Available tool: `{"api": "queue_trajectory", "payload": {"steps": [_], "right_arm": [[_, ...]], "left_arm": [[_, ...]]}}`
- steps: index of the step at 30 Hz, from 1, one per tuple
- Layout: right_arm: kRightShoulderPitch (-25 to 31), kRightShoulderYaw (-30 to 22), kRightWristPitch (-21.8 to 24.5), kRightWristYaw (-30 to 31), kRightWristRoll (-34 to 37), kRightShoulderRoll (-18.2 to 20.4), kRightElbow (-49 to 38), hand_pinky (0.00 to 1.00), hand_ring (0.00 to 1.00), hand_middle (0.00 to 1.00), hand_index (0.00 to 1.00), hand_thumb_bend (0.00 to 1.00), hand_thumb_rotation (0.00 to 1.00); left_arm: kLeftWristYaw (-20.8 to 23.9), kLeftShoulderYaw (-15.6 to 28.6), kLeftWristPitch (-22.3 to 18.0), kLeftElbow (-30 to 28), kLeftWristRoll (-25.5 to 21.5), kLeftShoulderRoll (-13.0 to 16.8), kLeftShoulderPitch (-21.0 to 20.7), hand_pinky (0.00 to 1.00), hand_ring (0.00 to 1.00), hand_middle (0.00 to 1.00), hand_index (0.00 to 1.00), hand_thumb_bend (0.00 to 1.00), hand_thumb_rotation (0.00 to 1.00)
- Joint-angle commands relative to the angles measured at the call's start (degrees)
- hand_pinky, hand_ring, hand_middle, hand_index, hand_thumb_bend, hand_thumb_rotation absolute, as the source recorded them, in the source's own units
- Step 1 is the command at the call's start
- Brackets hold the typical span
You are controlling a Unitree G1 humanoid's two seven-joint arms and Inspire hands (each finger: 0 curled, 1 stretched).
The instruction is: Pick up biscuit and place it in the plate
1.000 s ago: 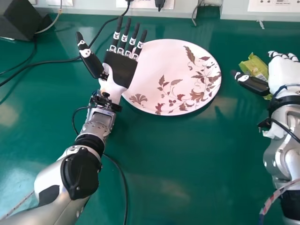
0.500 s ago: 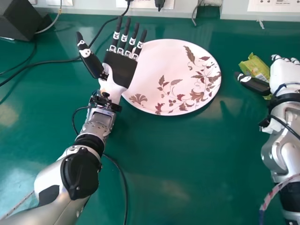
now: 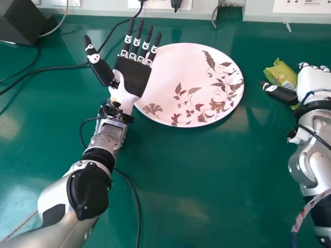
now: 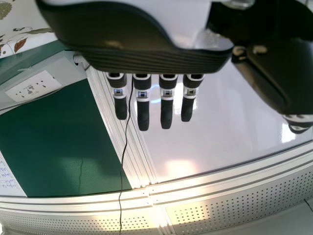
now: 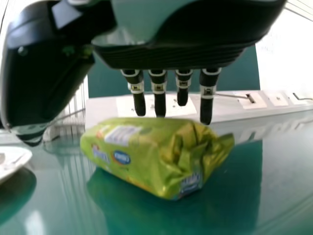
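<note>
Lying beside right robot hand (image 3: 312, 85): green biscuit packet (image 3: 281, 74). Hand released, fingers straight.

Green table (image 3: 207, 170): biscuit packet (image 3: 281, 74), plate (image 3: 173, 75), cables (image 3: 51, 68)

Green biscuit packet (image 3: 281, 72), crinkled end, lying right of round pale plate (image 3: 181, 64), brown leaf pattern

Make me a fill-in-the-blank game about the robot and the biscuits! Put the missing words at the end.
The biscuit packet and the table are both shades of ____.
From the robot's side, the packet is to the ____ of the plate.
The packet rests on the table, not on the ____.
The left hand has fingers that aren't curled but ____.

Missing words: green; right; plate; straight.
</note>
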Motion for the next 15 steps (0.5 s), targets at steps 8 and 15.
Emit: {"api": "queue_trajectory", "payload": {"steps": [8,15], "right_arm": [[-0.71,2.06,-0.41,-1.60,1.63,-1.87,3.26,0.80,0.88,0.94,0.93,0.97,0.64],[-0.09,3.12,0.26,0.04,1.71,-2.66,2.49,0.79,0.88,0.93,0.93,0.97,0.62]], "left_arm": [[-0.22,-0.32,-0.83,0.44,0.48,-0.01,1.37,0.85,0.83,0.87,0.92,1.00,0.28],[-0.68,-0.03,0.04,0.47,0.12,0.21,1.40,0.82,0.82,0.87,0.93,1.00,0.27]]}}
